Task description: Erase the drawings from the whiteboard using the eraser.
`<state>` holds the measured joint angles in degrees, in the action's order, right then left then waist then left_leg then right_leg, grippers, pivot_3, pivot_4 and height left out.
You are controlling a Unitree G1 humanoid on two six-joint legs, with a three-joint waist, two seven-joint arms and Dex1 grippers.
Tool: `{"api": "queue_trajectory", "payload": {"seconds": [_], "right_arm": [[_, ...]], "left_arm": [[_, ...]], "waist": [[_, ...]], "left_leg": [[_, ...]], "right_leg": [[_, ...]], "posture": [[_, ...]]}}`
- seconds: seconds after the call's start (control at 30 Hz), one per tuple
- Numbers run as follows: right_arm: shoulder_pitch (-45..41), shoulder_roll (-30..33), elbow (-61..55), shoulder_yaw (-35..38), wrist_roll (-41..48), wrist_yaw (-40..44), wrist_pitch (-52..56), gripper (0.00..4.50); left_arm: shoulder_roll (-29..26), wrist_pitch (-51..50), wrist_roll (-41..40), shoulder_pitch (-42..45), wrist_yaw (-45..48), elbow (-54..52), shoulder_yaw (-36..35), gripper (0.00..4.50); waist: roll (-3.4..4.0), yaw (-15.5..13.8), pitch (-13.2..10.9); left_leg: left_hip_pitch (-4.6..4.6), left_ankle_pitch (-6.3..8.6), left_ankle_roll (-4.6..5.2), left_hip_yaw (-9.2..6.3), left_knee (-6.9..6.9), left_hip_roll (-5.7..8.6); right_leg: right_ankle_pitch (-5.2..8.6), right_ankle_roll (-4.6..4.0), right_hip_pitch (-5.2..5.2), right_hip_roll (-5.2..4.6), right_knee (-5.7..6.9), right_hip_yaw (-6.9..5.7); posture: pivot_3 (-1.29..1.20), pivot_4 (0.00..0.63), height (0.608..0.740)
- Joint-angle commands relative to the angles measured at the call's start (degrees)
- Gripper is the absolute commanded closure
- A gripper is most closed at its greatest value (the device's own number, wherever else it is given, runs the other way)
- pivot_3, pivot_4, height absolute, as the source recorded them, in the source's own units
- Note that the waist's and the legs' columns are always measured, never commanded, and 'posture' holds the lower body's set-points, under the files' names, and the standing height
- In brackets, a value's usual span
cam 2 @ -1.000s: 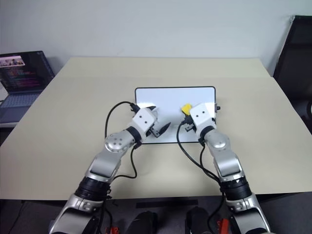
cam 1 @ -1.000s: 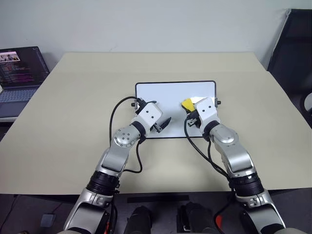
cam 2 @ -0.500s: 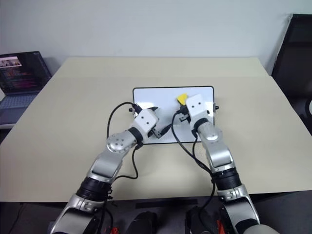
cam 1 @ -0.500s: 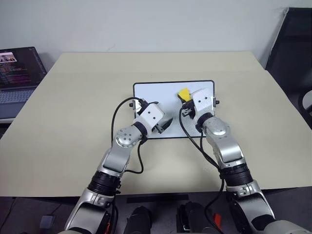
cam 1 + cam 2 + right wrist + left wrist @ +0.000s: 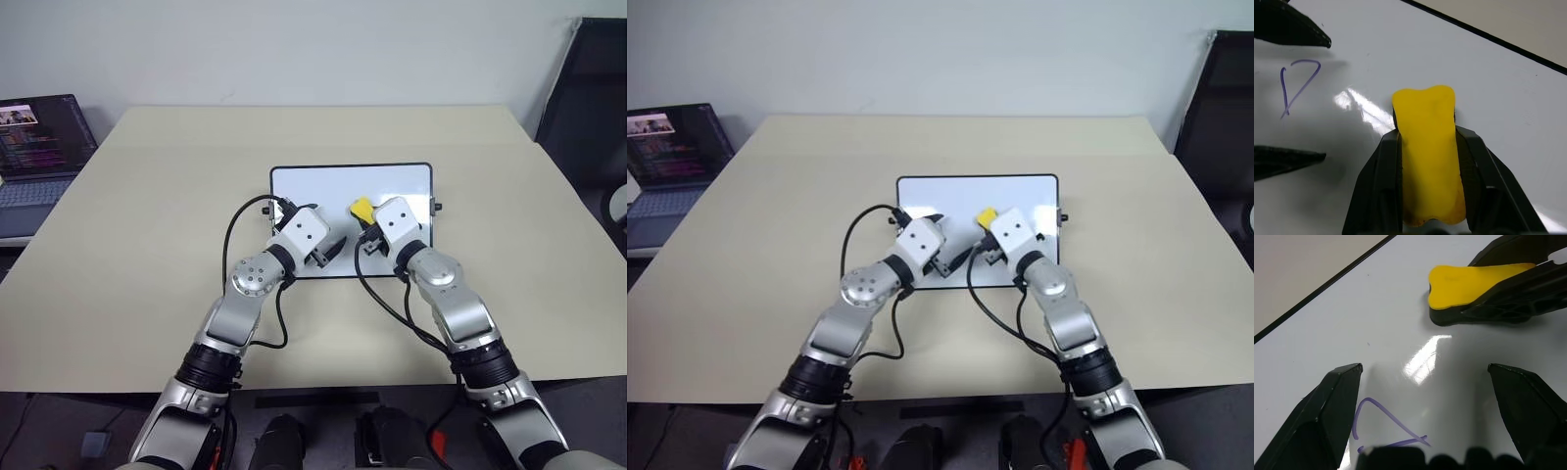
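Note:
The whiteboard [image 5: 323, 186] lies flat in the middle of the table. My right gripper [image 5: 365, 219] is shut on the yellow eraser [image 5: 361, 208], which rests on the board's right half; the wrist view has both black fingers clamping the eraser [image 5: 1427, 147] by its sides. My left gripper [image 5: 333, 247] hovers open over the board's near left part. One thin purple drawing [image 5: 1393, 421] lies on the white surface between its fingers. The right wrist view has the same drawing [image 5: 1301, 89], a short way to the side of the eraser, between the left gripper's fingers [image 5: 1293, 29].
The beige table [image 5: 147, 215] has wide bare room around the board. An open laptop [image 5: 39, 147] stands on a lower surface at the far left. A dark chair [image 5: 588, 98] is beyond the table's right corner.
My right gripper has slid the eraser leftward across the board, toward the left gripper. The left arm has stayed still.

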<state>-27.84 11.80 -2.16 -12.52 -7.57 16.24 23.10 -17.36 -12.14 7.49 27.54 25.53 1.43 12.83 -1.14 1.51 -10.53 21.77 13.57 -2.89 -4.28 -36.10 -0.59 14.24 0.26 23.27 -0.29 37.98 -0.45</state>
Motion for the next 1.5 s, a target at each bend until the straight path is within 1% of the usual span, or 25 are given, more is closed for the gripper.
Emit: {"api": "queue_trajectory", "payload": {"seconds": [0.03,0.17,0.27,0.37,0.63,0.77,0.9,1.03,1.27,1.5], "right_arm": [[3.6,2.7,-1.8,2.4,-0.2,0.4,3.6,3.37],[6.6,4.3,-4.4,4.1,0.4,0.3,3.8,3.37],[6.9,2.8,-5.8,6.3,1.9,-1.3,0.5,3.37],[6.8,2.1,-6.4,6.7,2.7,-1.7,-1.3,3.37],[7.7,2.3,-6.3,7.1,2.8,-1.5,-1.9,3.37],[7.5,2.4,-5.3,6.9,2.9,-0.8,-2.2,3.37],[6.0,1.8,-3.8,6.7,3.1,-0.6,-3.0,3.37],[3.8,0.9,-1.4,6.3,3.3,-0.2,-4.1,3.37],[-0.7,-0.9,2.9,4.3,3.7,1.3,-7.5,3.37],[-6.2,-4.0,6.7,2.3,4.4,3.1,-10.2,3.37]], "left_arm": [[0.1,0.6,0.3,0.7,-0.5,-1.7,-0.5,0.0],[0.1,0.6,0.2,0.9,-0.4,-1.5,-0.6,0.0],[0.2,0.7,0.0,0.9,-0.4,-1.2,-0.6,0.0],[0.4,0.3,0.0,0.9,-0.8,-1.4,-0.8,0.0],[0.0,-1.5,1.4,-6.0,-4.7,-11.3,-2.4,0.0],[0.0,-4.0,2.2,-10.9,-5.9,-16.4,-2.5,0.0],[0.0,-5.9,3.0,-16.6,-7.6,-21.4,-3.5,0.0],[-0.6,-3.9,4.2,-22.0,-10.7,-23.1,-5.7,0.0],[-0.9,-1.4,5.3,-25.8,-13.2,-22.9,-7.4,0.0],[0.9,-0.2,1.8,-27.0,-11.7,-21.9,-7.2,0.0]], "waist": [[-0.01,-0.2,0.0],[-0.03,-0.2,0.0],[-0.03,-0.2,0.0],[-0.03,-0.1,0.0],[-0.03,0.0,0.0],[-0.03,0.0,0.0],[-0.03,0.0,0.0],[-0.03,0.2,0.0],[-0.02,0.4,0.0],[0.0,0.1,0.0]], "left_leg": [[0.01,0.0,0.0,0.0,-0.01,0.01],[-0.01,0.0,0.0,0.0,-0.04,0.03],[-0.04,0.0,0.0,-0.01,-0.06,0.02],[-0.02,0.0,0.0,0.0,-0.05,0.02],[0.04,0.0,-0.01,0.0,0.02,0.0],[0.02,0.0,-0.01,0.0,0.01,0.0],[0.01,0.0,-0.01,0.0,0.01,-0.01],[-0.04,0.0,0.0,0.02,0.0,-0.05],[-0.09,0.0,0.0,0.07,0.02,-0.08],[0.02,0.0,0.0,0.04,0.03,-0.09]], "right_leg": [[0.0,0.0,0.0,0.0,0.0,0.0],[-0.01,0.01,-0.04,-0.03,0.0,-0.01],[-0.02,0.03,-0.05,-0.02,0.01,-0.01],[-0.01,0.03,-0.05,-0.01,0.0,-0.01],[-0.01,0.03,-0.01,-0.02,-0.11,0.03],[-0.01,0.03,-0.01,-0.02,-0.08,0.03],[-0.01,0.02,-0.01,-0.02,-0.09,0.04],[-0.01,0.02,-0.01,-0.01,-0.04,0.07],[-0.02,-0.01,-0.02,0.04,-0.02,0.06],[-0.02,-0.02,0.05,0.02,-0.07,0.06]], "posture": [[0.0,0.15,0.74],[0.0,0.15,0.74],[0.0,0.15,0.74],[0.0,0.15,0.74],[0.0,0.15,0.74],[0.0,0.15,0.74],[0.0,0.15,0.74],[0.0,0.15,0.74],[0.0,0.15,0.74],[0.0,0.15,0.74]]}}
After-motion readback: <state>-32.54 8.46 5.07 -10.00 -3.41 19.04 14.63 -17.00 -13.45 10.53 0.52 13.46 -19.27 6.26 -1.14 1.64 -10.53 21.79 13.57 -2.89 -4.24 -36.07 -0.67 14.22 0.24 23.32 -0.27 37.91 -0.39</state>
